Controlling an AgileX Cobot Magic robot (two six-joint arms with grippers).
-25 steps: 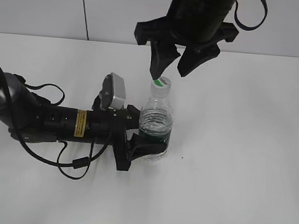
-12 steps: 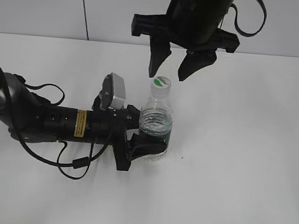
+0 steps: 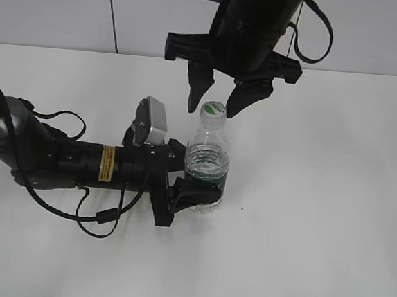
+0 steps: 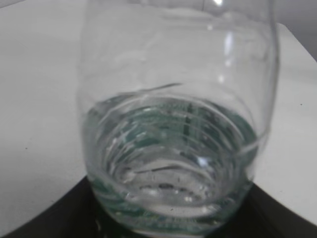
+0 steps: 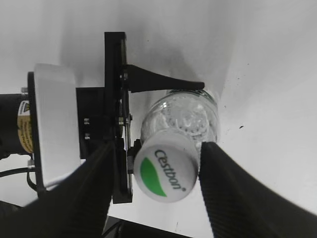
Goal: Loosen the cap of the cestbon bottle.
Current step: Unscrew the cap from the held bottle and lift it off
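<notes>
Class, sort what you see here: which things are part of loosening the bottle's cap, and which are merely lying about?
Part of the job:
cap
bottle
left gripper, clamped round the bottle's body
right gripper, open, fingers either side of the cap

Merely lying about:
table
loose black cable by the left arm

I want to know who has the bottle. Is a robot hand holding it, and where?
The left gripper clamps the small clear plastic water bottle around its lower body. The open right gripper holds nothing.
</notes>
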